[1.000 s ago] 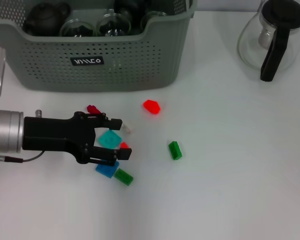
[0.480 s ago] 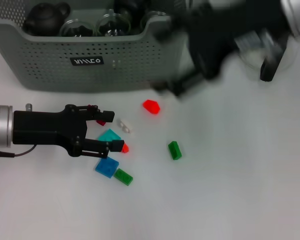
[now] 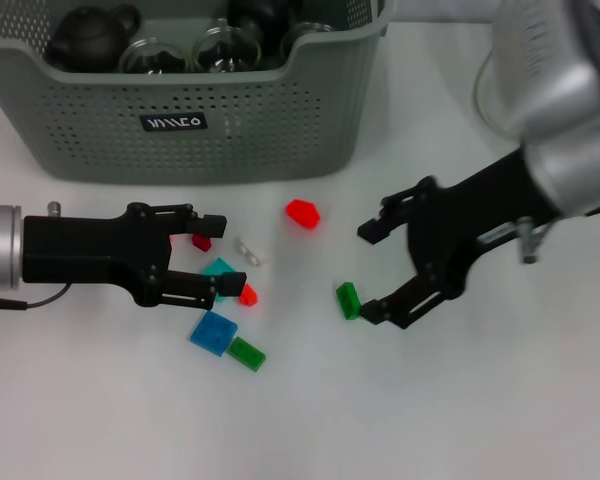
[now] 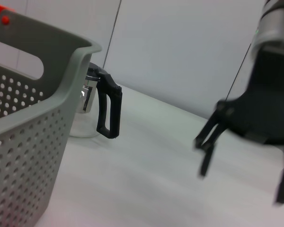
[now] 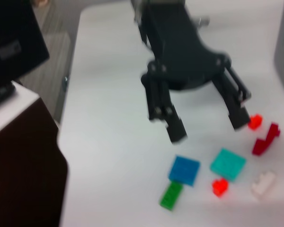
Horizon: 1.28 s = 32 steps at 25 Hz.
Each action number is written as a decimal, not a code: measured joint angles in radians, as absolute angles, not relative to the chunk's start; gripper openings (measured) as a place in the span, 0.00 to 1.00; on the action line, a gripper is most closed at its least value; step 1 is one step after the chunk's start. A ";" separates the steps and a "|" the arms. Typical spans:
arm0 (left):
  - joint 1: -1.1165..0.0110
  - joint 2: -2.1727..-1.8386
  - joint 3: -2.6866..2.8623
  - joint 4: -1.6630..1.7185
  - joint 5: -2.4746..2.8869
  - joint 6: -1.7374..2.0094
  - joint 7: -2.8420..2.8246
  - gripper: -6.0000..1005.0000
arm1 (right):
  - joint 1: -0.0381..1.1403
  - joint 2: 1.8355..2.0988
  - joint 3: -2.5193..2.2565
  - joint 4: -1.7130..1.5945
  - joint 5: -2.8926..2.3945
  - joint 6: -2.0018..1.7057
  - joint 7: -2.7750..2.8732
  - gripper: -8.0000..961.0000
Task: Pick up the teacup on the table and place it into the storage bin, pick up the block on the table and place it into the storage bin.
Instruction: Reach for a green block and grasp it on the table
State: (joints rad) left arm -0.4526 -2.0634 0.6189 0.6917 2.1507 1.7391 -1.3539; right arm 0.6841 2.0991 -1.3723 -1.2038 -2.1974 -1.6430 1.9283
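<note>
step: block pick, teacups judged already in bin (image 3: 100, 140) | left gripper (image 3: 218, 252): jaws apart, empty, over teal block (image 3: 218, 268) | right gripper (image 3: 373, 270): jaws apart, empty, just beside green block (image 3: 348, 299) | next: centre the spread fingers on one block, lower, close, carry to bin

My storage bin (image 3: 180, 110), grey-green with perforated walls and a black label, stands upright holding a dark teapot (image 3: 88, 35) and glass cups (image 3: 220, 50). In front of it lie loose blocks: red (image 3: 302, 212), teal (image 3: 218, 270), blue (image 3: 213, 332), green (image 3: 348, 299).
</note>
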 joint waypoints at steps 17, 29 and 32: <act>-0.456 -2.071 0.606 0.684 2.151 1.731 -1.354 0.86 | 0.822 2.107 -1.671 -0.874 -2.219 -1.238 1.834 0.95; -0.460 -2.073 0.606 0.684 2.151 1.734 -1.355 0.86 | 0.828 2.109 -1.698 -0.820 -2.210 -1.200 1.825 0.90; -0.460 -2.075 0.606 0.684 2.151 1.733 -1.355 0.86 | 0.829 2.109 -1.698 -0.813 -2.210 -1.199 1.824 0.88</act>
State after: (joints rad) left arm -0.4603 -2.0745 0.6059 0.6841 2.1507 1.7333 -1.3546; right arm 0.8286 2.1092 -1.6982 -0.8130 -2.2099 -1.1987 1.8239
